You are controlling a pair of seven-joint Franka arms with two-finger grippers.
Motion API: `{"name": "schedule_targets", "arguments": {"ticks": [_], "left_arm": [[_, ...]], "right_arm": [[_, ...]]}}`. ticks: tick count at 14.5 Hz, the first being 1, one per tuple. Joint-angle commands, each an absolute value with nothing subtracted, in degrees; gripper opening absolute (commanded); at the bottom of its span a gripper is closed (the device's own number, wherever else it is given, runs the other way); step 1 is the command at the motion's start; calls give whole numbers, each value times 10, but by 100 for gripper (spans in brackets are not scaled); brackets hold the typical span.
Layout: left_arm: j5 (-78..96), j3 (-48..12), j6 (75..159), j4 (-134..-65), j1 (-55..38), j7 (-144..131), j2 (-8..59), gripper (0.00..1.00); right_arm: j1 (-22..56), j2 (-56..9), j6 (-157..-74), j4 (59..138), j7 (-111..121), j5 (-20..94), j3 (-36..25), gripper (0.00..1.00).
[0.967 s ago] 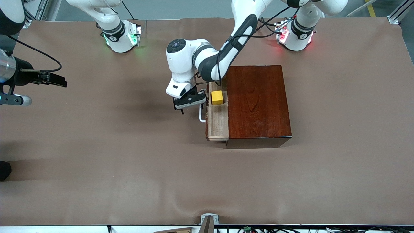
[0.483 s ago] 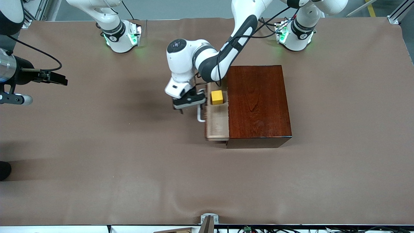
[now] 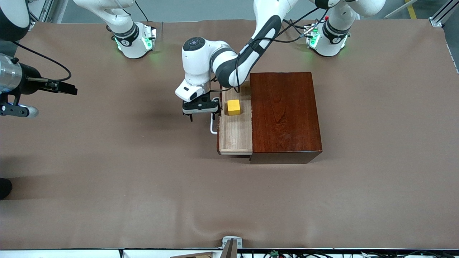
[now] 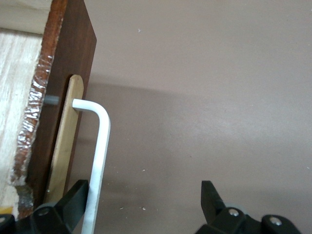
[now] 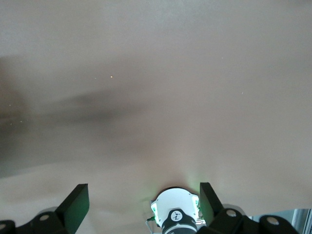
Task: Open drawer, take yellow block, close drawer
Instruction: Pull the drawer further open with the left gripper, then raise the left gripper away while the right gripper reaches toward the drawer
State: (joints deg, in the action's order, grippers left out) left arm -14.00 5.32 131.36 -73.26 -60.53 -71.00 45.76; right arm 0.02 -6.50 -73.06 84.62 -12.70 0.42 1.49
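The dark mahogany box stands mid-table. Its drawer is pulled partly out toward the right arm's end, showing a light wood tray. The yellow block sits in the tray, at the end farther from the front camera. My left gripper is open at the white handle. In the left wrist view one finger lies between the handle and the drawer front, with the gripper straddling the bar. My right gripper waits open and empty over the table's right-arm end; its wrist view shows wide jaws.
Brown cloth covers the table. The two arm bases stand along the edge farthest from the front camera. A small metal bracket sits at the nearest edge. The right wrist view shows the right arm's base.
The drawer has slid farther out toward the right arm's end, carrying the yellow block. My left gripper moved the same way with the handle. The right gripper barely moved.
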Motion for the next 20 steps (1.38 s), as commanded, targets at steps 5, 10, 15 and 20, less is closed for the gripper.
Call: {"name": "schedule_targets", "arguments": {"ticks": [5,10,15,20], "left_arm": [[-118,34,1305,-691,-590,-678,445,100],[-123,51,1228,-692,-588,-667,415,100],[-116,61,1066,-701,-537,-542,305,100],[-114,57,962,-705,-447,-513,219,100]], "right_arm": [[15,-67,-729,850,-260,65,14,100],[30,-66,-728,850,-348,105,14,100],[66,-71,-736,854,-446,119,14,100],[131,-86,-764,855,-620,127,14,100]]}}
